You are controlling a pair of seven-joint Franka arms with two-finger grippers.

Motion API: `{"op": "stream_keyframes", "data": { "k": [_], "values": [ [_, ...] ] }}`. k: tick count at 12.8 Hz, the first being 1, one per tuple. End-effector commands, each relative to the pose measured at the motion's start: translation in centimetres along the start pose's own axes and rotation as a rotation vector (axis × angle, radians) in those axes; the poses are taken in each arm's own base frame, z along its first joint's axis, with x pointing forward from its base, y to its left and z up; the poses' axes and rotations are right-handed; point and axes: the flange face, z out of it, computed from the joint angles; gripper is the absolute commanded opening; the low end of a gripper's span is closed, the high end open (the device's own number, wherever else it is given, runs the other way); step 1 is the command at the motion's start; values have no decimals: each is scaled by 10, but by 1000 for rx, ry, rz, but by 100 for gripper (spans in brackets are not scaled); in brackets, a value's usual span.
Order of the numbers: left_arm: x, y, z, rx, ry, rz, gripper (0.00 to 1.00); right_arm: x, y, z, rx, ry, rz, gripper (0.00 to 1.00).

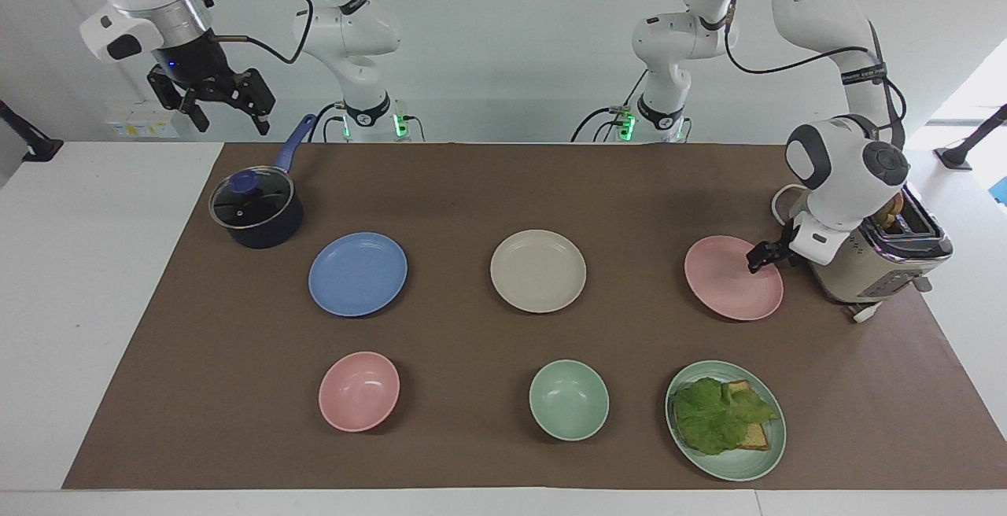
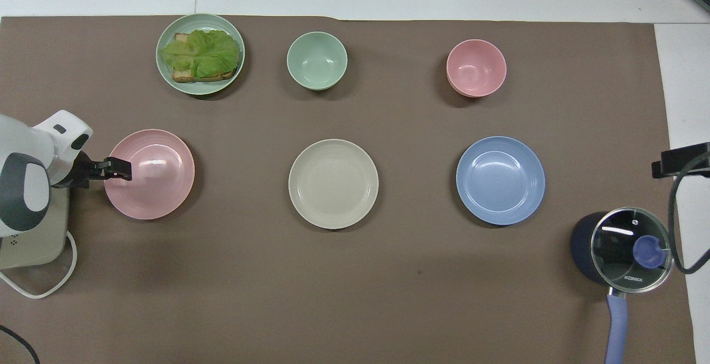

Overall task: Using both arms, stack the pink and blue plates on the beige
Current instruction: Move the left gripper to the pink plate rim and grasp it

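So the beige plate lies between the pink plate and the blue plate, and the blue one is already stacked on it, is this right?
Not quite. The beige plate does lie between the pink plate and the blue plate, but the overhead view shows the blue one lying apart on the mat, not stacked.
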Motion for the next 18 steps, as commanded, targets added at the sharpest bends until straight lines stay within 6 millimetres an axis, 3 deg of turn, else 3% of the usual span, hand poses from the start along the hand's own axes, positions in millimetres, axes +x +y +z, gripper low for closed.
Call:
{"op": "stream_keyframes", "data": {
  "k": [1,7,9,10,11,15,18],
  "values": [
    [-8,-6,7,5,4,8,100,-5,0,-2,18,12,-1,100],
    [-4,-10,24,7,7,-1,100,-5,0,-1,18,11,-1,100],
    [-5,-11,23,6,5,-1,29,-5,0,-2,18,12,-1,100],
    [-5,-11,23,6,5,-1,7,-5,0,-1,18,11,-1,100],
    [-4,-12,23,6,5,-3,0,-5,0,-2,18,12,-1,100],
    [-4,-13,14,4,-18,25,0,-5,0,-1,18,11,-1,100],
    [-1,-11,-29,0,-76,40,0,-5,0,-1,18,11,-1,100]
  ]
}}
